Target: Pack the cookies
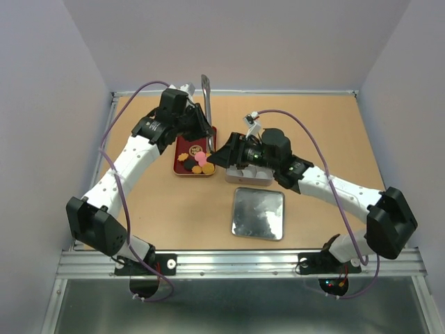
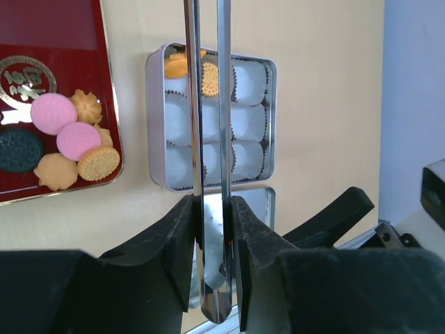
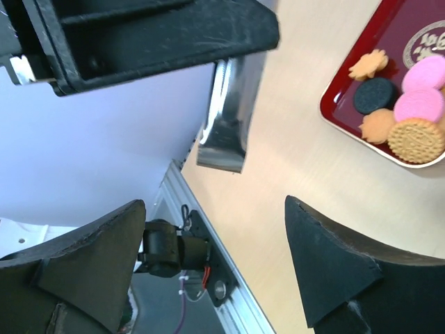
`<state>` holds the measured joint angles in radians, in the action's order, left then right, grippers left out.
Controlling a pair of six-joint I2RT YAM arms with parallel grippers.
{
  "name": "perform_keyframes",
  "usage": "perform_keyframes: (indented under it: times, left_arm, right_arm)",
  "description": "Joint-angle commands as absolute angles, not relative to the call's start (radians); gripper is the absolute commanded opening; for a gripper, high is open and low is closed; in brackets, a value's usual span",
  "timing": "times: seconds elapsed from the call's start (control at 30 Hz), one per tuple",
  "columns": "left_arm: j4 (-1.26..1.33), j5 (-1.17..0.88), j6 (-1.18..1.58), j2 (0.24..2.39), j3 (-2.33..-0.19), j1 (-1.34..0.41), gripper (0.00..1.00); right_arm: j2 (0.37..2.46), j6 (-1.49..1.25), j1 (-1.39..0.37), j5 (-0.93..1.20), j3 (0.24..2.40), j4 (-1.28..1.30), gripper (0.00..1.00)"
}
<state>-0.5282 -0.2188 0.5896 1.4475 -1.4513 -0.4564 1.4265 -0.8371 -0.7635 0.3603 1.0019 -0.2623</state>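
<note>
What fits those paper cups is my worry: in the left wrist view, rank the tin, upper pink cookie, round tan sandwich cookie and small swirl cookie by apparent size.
1. tin
2. upper pink cookie and round tan sandwich cookie: too alike to rank
3. small swirl cookie, smallest

Quick count: two pink round cookies (image 2: 53, 113), one dark round sandwich cookie (image 2: 19, 151), one golden ridged round cookie (image 2: 99, 163) and two tan flower-shaped cookies (image 2: 87, 106), maybe a third half hidden, all on one dark red rectangular tray (image 2: 55, 28). One square silver tin (image 2: 151, 139) has nine white paper cups (image 2: 247, 122), and two of them hold orange cookies (image 2: 175, 66). There's also one flat silver lid (image 1: 258, 213) and one pair of long metal tongs (image 2: 223, 139).
</note>
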Motion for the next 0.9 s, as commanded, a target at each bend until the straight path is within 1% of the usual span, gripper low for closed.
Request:
perform_keyframes:
  times: [0.0, 0.27, 0.5, 0.57, 0.63, 0.8, 0.83, 0.87]
  left_arm:
    - [-0.535, -0.209, 0.557, 1.437, -1.497, -0.456, 0.0]
    - [-0.489, -0.258, 0.58, 1.422, -1.43, -0.466, 0.0]
    - [-0.476, -0.284, 0.594, 1.411, -1.431, -0.48, 0.0]
    - [-0.476, -0.29, 0.597, 1.405, -1.427, -0.482, 0.0]
    - [-0.474, -0.293, 0.598, 1.398, -1.417, -0.486, 0.0]
    - [-0.462, -0.293, 0.601, 1.387, -1.382, -0.486, 0.0]
    - [-0.459, -0.295, 0.603, 1.387, -1.381, -0.486, 0.0]
    - [-0.457, -0.293, 0.606, 1.385, -1.371, -0.485, 0.0]
  right_arm:
    - [1.361, -0.787, -0.765, 0.292, 0.986, -0.276, 0.86]
    - [1.456, -0.776, -0.764, 0.302, 1.069, -0.285, 0.87]
    - [1.496, -0.784, -0.764, 0.267, 1.091, -0.317, 0.86]
    - [1.509, -0.79, -0.764, 0.262, 1.1, -0.325, 0.83]
    - [1.523, -0.798, -0.764, 0.262, 1.108, -0.336, 0.76]
    - [1.545, -0.815, -0.764, 0.259, 1.118, -0.362, 0.67]
    - [1.546, -0.815, -0.764, 0.261, 1.12, -0.37, 0.61]
    - [1.549, -0.821, -0.764, 0.259, 1.12, -0.373, 0.57]
